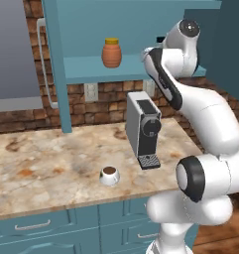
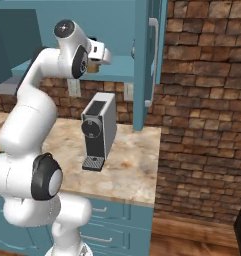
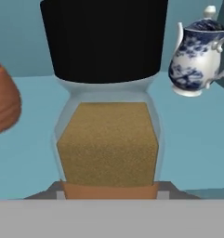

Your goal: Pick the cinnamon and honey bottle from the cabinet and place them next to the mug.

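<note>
White arm raised high, elbow bent, end effector (image 2: 103, 56) level, jaws closed tight.

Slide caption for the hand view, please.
Slim brown black-capped cinnamon bottle close up on teal cabinet shelf, blue-and-white teapot behind.

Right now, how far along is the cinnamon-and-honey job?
Nothing is placed yet: the small white mug of brown liquid stands alone on the marble counter. In hand: the gripper is shut on the black-capped brown cinnamon bottle at the teal cabinet shelf. Left: carrying it down, then the yellow-lidded orange honey jar.
</note>
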You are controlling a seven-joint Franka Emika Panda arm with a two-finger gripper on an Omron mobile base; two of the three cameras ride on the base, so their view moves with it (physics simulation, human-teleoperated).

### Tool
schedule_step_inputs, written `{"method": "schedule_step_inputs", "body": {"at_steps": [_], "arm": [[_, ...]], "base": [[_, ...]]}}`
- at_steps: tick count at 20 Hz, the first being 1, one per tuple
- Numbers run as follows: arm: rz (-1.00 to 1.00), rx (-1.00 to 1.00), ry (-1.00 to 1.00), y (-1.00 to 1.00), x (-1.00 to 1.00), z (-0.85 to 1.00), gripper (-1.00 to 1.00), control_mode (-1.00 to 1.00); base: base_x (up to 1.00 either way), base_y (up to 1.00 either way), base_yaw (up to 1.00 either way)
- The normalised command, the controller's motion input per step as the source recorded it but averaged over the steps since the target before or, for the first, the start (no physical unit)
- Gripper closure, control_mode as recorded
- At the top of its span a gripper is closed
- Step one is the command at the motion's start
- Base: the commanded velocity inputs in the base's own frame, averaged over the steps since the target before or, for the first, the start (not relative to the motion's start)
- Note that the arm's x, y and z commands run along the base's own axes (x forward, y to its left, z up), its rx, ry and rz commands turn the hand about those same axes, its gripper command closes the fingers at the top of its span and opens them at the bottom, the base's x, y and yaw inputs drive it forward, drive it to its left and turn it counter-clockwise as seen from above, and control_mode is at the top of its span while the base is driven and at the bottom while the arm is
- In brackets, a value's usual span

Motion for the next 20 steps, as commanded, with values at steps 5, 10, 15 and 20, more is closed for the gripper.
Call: {"method": "schedule_step_inputs", "body": {"at_steps": [5, 10, 15, 20], "arm": [[0.12, 0.00, -0.05, 0.10, -1.00, 0.00, 1.00, -1.00], [0.16, 0.01, -0.01, 0.07, -0.92, -0.04, 1.00, -1.00], [0.29, 0.04, 0.00, 0.00, -0.75, -0.02, 1.00, -1.00], [0.42, 0.06, 0.00, 0.13, -0.29, -0.37, 1.00, -1.00]], "base": [[0.00, 0.00, 0.00], [0.00, 0.00, 0.00], [0.00, 0.00, 0.00], [0.00, 0.00, 0.00]]}}
